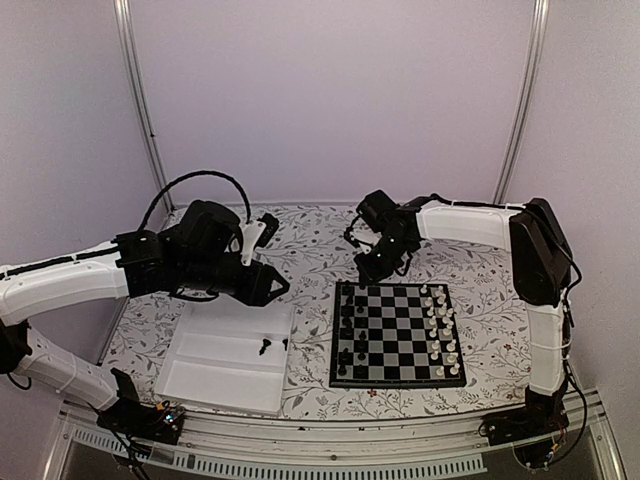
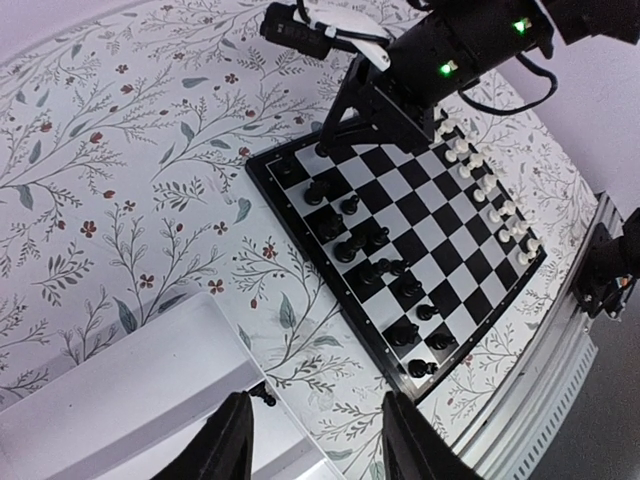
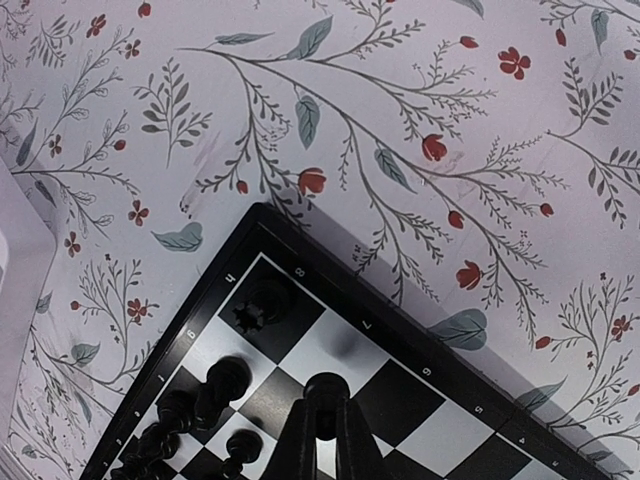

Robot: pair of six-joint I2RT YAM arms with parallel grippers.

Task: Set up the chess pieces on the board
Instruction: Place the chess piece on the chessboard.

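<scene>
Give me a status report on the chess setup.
Left gripper open over tray. Right gripper shut on black piece above board corner. Two black pieces in tray. Nothing in the way.

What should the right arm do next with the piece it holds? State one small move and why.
Probably lower it straight down. The right gripper is shut on a black piece and hangs above the corner of the board, where the white square beside the rook looks bare, so that square seems to be its place.
</scene>
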